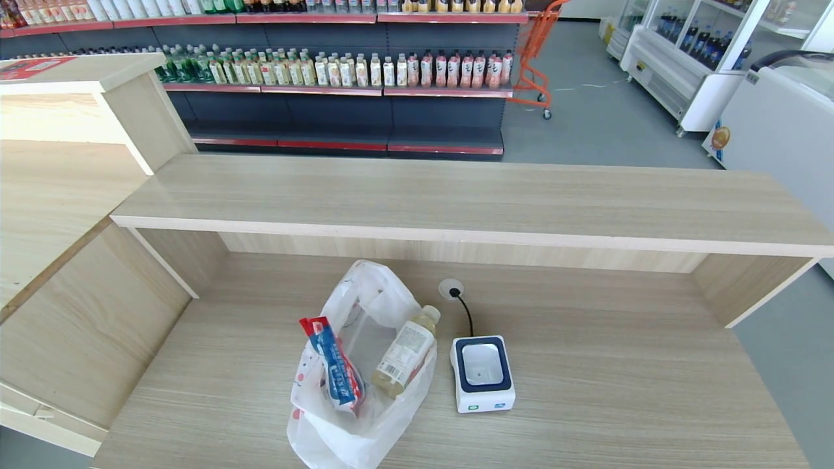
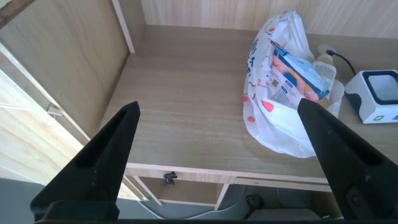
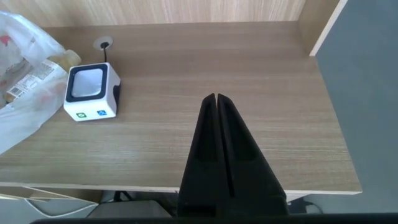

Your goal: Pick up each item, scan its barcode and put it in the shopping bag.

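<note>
Jaws on my left arm stood wide open with nothing between them, held above the desk (image 1: 619, 378) at its front left. Jaws on my right arm were pressed shut on nothing, above the front right part of the desk.

Around the work, a raised wooden ledge (image 1: 456, 202) ran along the far side of the desk, and wooden side panels closed it in on both sides. Beyond it were store shelves (image 1: 326, 71) lined with drink bottles, an orange cart (image 1: 537, 52) and glass-fronted coolers (image 1: 684, 58).

A white scanner (image 1: 482, 374) sat just right of the shopping bag (image 1: 365, 417), its black cable (image 1: 466, 312) running to a hole in the desk. It stood between the right jaws and the bag.

The white plastic bag sat open at the middle front of the desk, ahead of the left jaws and apart from them. Inside, a pale bottle (image 1: 405, 355) leaned with its cap toward the ledge and its base toward me, its long axis slanting from near left to far right. A red and blue packet (image 1: 332, 365) stood tilted to its left.
</note>
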`<state>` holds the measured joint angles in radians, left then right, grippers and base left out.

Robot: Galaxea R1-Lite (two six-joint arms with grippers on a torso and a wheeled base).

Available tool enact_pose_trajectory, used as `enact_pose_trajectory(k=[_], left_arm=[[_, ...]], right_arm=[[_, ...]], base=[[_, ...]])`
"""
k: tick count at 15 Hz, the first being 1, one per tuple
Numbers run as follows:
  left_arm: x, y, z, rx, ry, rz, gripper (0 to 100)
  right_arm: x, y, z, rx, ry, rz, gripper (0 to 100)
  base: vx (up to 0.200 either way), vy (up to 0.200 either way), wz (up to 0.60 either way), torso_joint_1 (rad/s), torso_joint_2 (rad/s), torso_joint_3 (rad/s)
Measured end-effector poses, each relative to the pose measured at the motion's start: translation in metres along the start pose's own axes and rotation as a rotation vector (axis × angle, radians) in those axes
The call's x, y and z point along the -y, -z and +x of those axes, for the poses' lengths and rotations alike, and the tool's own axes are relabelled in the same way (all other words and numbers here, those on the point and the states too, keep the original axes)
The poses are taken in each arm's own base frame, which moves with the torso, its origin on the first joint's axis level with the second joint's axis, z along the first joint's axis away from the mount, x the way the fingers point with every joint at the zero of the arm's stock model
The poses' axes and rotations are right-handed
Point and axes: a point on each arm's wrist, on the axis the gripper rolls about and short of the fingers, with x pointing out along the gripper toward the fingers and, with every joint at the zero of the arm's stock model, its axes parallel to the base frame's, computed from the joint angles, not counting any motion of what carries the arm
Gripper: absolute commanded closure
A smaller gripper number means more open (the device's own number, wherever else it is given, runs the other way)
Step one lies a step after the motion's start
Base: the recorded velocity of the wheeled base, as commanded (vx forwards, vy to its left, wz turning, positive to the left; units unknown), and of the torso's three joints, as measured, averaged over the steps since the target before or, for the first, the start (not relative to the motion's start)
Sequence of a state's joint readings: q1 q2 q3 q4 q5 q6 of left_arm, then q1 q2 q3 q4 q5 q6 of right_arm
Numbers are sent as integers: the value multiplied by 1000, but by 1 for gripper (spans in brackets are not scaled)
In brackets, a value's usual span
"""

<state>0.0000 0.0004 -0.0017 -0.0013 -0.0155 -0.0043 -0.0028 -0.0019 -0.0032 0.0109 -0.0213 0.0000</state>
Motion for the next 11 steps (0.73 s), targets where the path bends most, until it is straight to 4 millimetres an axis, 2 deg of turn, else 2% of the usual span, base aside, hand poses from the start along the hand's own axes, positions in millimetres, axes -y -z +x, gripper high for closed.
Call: enact_pose_trajectory(k=[11], left_arm=[[0, 0, 0, 0, 0, 0, 0]], right_arm=[[0, 0, 0, 0, 1, 0, 100]], base=[[0, 0, 0, 0, 0, 0]])
